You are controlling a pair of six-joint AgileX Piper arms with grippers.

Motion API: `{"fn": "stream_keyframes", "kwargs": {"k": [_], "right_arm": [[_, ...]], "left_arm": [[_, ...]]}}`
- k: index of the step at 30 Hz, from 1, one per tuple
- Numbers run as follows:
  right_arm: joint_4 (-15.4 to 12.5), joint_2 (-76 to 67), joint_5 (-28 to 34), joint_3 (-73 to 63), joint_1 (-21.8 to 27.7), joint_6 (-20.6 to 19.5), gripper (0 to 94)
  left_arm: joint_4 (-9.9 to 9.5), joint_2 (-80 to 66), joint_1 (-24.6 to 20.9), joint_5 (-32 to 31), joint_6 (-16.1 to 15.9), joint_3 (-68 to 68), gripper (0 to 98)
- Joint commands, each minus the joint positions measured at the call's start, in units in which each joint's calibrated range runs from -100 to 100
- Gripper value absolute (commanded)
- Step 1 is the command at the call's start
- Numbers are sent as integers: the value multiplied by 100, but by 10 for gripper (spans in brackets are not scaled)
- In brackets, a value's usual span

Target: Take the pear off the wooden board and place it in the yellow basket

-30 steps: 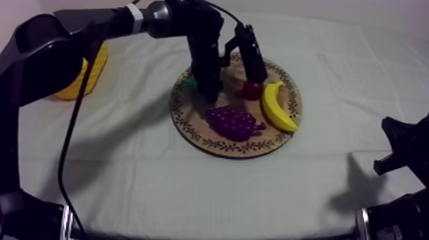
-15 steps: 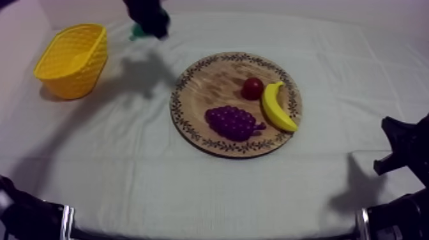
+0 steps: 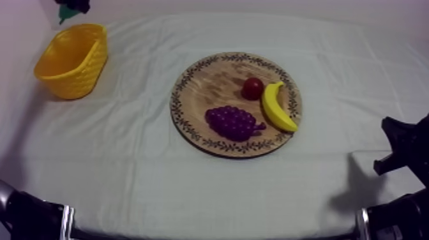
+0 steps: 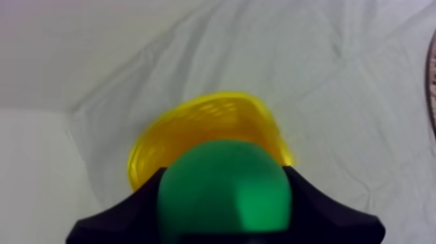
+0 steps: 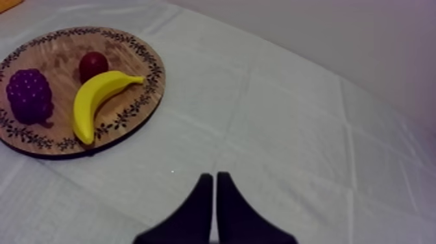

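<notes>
Wrinkled, cloth-draped bench (image 3: 159, 185); left gripper (image 4: 225, 202) opens around the smooth pear (image 4: 220, 175) over the woven yellow basket (image 4: 194, 123), hiding its near rim; right gripper (image 5: 215, 188) pressed together.

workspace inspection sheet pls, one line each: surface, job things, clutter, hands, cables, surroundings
surface: grey-white cloth, creased, covers the whole table
job's things: pear off the wooden board, in the air by the yellow basket, not yet in it; basket upright at the table's left
clutter: banana, grapes and small red fruit, all lying on the board
hands: left hand opening around the pear, up near the basket; right hand shut on nothing, low at the table's right, apart from the board
cables: nothing seen
surroundings: pale wall behind the table
</notes>
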Motion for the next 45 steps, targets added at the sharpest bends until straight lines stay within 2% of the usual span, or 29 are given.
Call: {"fn": "stream_keyframes", "kwargs": {"k": [1, 7, 9, 12, 16, 24, 27, 29, 31, 35, 38, 44, 45], "right_arm": [[0, -1, 0, -1, -1, 1, 3], [0, -1, 0, -1, -1, 2, 3], [0, -1, 0, -1, -1, 1, 3], [0, -1, 0, -1, -1, 1, 3], [0, -1, 0, -1, -1, 1, 3], [0, -1, 0, -1, -1, 1, 3], [0, -1, 0, -1, -1, 1, 3], [0, -1, 0, -1, -1, 1, 3], [0, -1, 0, -1, -1, 1, 3], [0, -1, 0, -1, -7, 1, 3], [0, -1, 0, -1, -8, 1, 3], [0, -1, 0, -1, -8, 1, 3], [0, -1, 0, -1, -8, 1, 3]], "left_arm": [[13, 118, -129, -81, 56, 158, 580], [131, 102, -323, -472, 260, 913, 839], [180, -25, -368, -644, 315, 1255, 877], [216, -462, -398, -905, 411, 1884, 877], [204, -1539, -368, -1123, 593, 2700, 776], [276, -4426, -230, -1933, 1047, 4509, 412], [416, -5505, -277, -2354, 1175, 5346, 259], [572, -6171, -364, -2653, 1187, 5962, 142], [740, -6755, -453, -2943, 1140, 6600, 70], [1011, -7759, -533, -3546, 1016, 7893, 18], [1109, -8478, -517, -4021, 976, 8911, 6], [1132, -9876, -462, -4736, 1070, 10614, 1], [1031, -10091, -426, -4774, 1158, 10769, 0]]}}
